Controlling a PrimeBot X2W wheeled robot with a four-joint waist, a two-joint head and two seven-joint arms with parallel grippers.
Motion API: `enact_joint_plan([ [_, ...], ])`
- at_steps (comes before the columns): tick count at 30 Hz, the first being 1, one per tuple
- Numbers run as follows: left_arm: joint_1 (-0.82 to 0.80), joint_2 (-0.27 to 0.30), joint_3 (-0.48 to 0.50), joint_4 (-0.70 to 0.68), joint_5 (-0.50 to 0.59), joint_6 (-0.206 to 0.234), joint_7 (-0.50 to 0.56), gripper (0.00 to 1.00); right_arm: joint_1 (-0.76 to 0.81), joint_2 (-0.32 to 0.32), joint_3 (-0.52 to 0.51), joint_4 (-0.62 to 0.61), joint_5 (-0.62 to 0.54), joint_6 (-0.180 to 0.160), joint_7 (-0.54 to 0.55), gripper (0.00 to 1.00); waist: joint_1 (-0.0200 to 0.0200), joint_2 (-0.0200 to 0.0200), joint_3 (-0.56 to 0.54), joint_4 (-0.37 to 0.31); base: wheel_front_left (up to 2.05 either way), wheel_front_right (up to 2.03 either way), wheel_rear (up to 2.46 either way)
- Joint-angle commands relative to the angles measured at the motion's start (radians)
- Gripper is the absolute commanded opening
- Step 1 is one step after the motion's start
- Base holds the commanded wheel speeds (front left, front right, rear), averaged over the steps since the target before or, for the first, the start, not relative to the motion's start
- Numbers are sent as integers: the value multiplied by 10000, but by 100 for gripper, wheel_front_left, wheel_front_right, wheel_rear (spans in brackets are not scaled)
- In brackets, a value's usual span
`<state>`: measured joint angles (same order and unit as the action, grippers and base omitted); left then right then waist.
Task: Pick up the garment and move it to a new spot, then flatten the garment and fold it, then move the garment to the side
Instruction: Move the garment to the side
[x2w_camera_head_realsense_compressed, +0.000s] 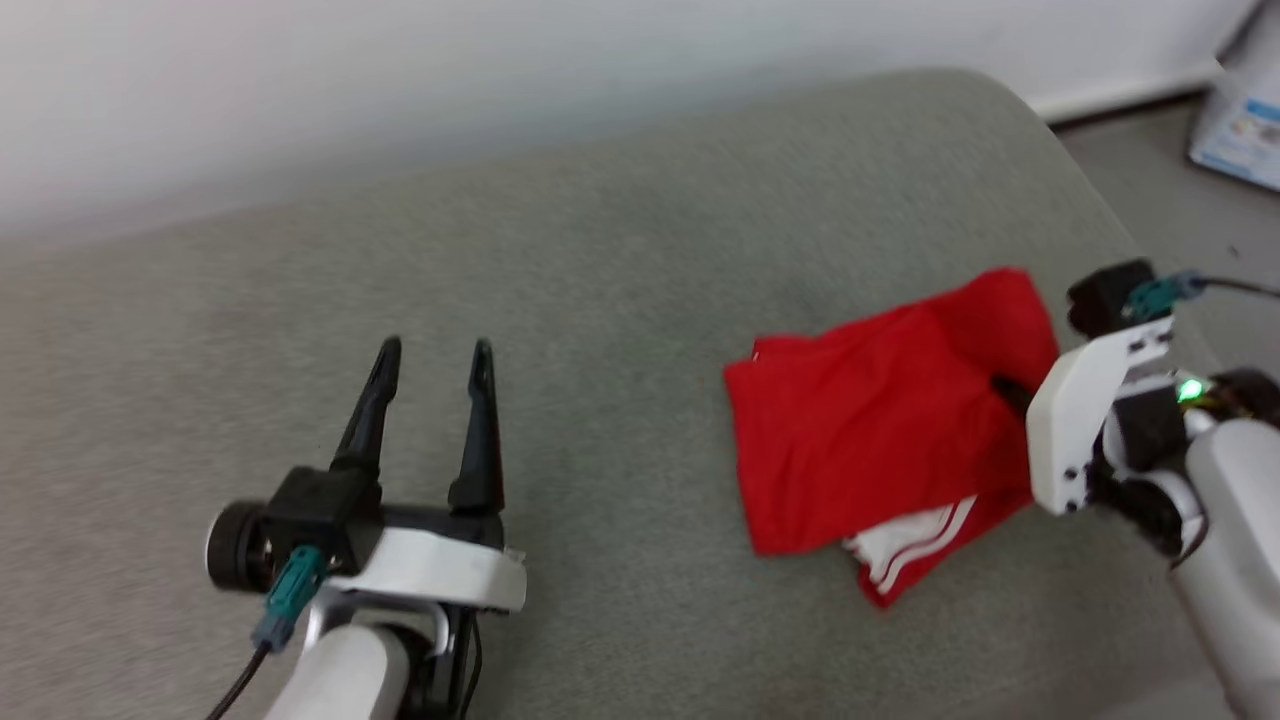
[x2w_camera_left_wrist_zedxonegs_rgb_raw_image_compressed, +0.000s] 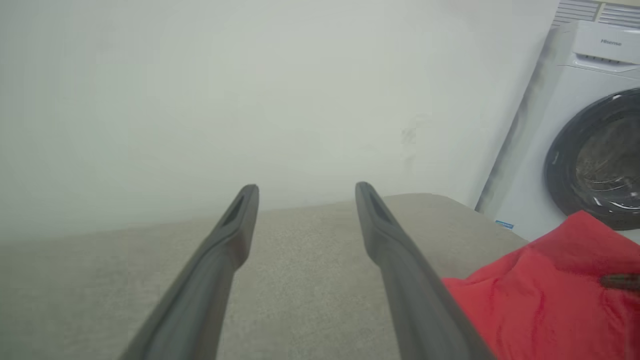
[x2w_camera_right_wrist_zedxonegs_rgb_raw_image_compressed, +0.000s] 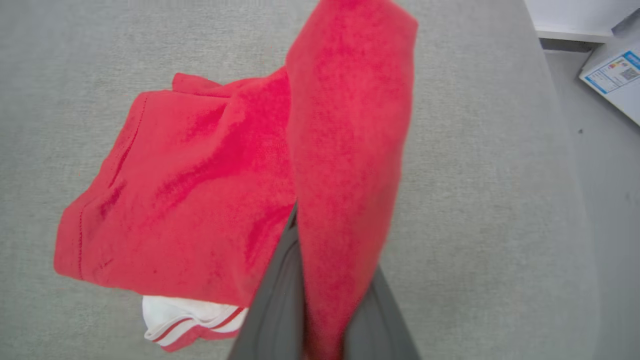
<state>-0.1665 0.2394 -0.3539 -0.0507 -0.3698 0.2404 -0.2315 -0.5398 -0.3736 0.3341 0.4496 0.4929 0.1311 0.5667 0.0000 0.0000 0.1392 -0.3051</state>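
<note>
Head view is showing the garment (x2w_camera_head_realsense_compressed: 870, 440) lying folded, red side up, on the right part of the grey cushion (x2w_camera_head_realsense_compressed: 600, 280), with a white striped sleeve peeking out at its near edge. The right gripper (x2w_camera_head_realsense_compressed: 1010, 390) is pinching a raised fold on its right side. The left gripper (x2w_camera_head_realsense_compressed: 436, 350) is pointing away over the cushion, well to the left, fingers parted and holding nothing.

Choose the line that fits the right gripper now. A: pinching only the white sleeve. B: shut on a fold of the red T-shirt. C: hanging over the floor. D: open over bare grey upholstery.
B: in the right wrist view, the right gripper has its fingers clamped on a raised fold of the red T-shirt.
</note>
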Motion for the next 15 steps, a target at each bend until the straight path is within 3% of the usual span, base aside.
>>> enact_joint_plan([
  [1, -328, 100, -42, -44, 124, -59, 88, 100, -438, -44, 1, 185, -152, -7, -272, 0, 0, 0, 1398, -1293, 0, 0, 0],
  [6, -1483, 313, -530, -265, 621, -384, 718, 100, -1860, -238, -749, 1709, -250, -9, -2050, 0, 0, 0, 2786, -1802, 0, 0, 0],
  [15, -2744, 470, -1092, -761, 1233, -687, 1462, 100, -3433, -735, -1659, 3780, -974, -9, -4127, 0, 0, 0, 4414, -1426, 0, 0, 0],
])
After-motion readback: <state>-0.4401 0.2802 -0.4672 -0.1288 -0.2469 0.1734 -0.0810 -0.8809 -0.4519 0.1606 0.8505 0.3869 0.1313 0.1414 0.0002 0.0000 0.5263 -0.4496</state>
